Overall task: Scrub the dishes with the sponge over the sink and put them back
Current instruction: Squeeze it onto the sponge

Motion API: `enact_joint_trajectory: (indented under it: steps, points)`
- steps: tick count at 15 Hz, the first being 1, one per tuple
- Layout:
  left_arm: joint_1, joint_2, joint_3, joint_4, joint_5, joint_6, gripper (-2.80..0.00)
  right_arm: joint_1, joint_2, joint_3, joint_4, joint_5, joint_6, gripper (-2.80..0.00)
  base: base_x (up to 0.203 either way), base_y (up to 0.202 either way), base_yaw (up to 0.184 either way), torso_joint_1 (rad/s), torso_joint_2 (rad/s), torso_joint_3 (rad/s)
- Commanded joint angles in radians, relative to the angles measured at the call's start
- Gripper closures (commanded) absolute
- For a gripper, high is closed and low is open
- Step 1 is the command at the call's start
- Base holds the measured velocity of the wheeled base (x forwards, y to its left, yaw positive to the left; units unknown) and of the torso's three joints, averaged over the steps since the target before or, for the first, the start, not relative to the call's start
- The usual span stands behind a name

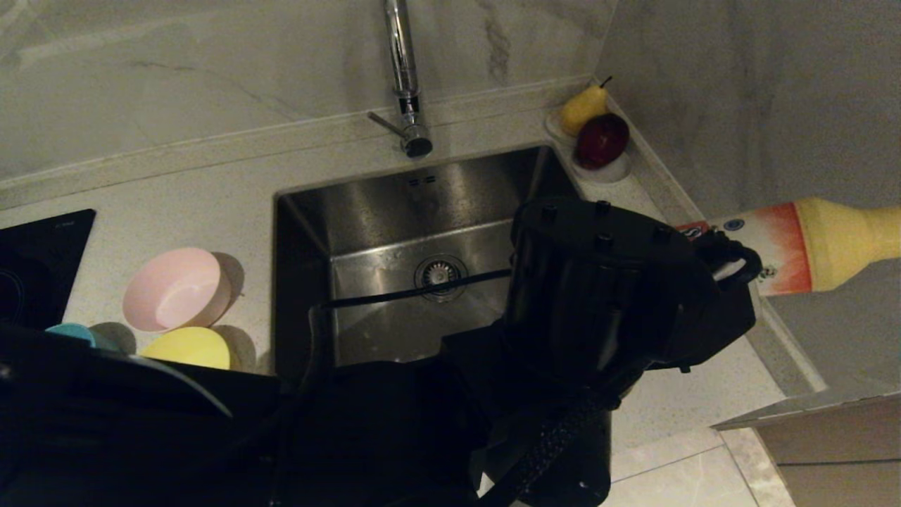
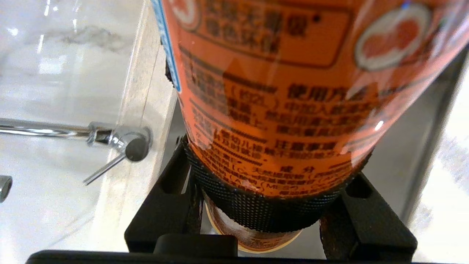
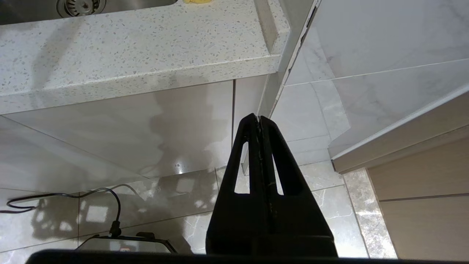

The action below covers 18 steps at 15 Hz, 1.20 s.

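Observation:
Three bowls stand on the counter left of the sink (image 1: 394,211): a pale pink one (image 1: 176,289), a yellow one (image 1: 188,346) and a light blue one (image 1: 70,331), which is mostly hidden by my arm. My left arm reaches across the sink. Its gripper (image 1: 725,260) (image 2: 269,165) is shut on an orange and yellow detergent bottle (image 1: 809,246) (image 2: 278,91), held tilted over the counter's right end. The right gripper (image 3: 259,119) hangs shut and empty in front of the counter's edge. A yellow sliver (image 3: 198,1) lies by the sink; I cannot tell if it is the sponge.
A tall chrome tap (image 1: 402,77) rises behind the sink. In the back right corner a white dish holds a pear (image 1: 583,107) and a red apple (image 1: 602,139). The black stove top (image 1: 35,260) is at the far left. A wall runs close on the right.

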Motion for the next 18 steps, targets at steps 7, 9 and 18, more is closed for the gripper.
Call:
enact_joint_trajectory:
  steps: [7, 9, 18]
  points:
    - [0.005, 0.083, 0.001, 0.000, 0.084, 0.054, 0.00, 0.000, -0.001, 0.000, 0.000, 0.000, 0.000, 0.00, 0.000, 0.000, 0.000, 0.000, 0.00, 0.000]
    - [0.006, 0.104, -0.004, -0.001, 0.109, 0.057, 0.00, 0.000, -0.001, 0.000, 0.000, 0.000, 0.000, 0.00, 0.000, 0.000, 0.000, 0.000, 0.00, 0.000]
    - [0.016, 0.190, -0.019, 0.001, 0.272, 0.081, 0.00, 0.000, -0.001, 0.000, 0.000, 0.000, -0.001, 0.00, 0.000, 0.000, 0.000, 0.000, 0.00, 0.000]
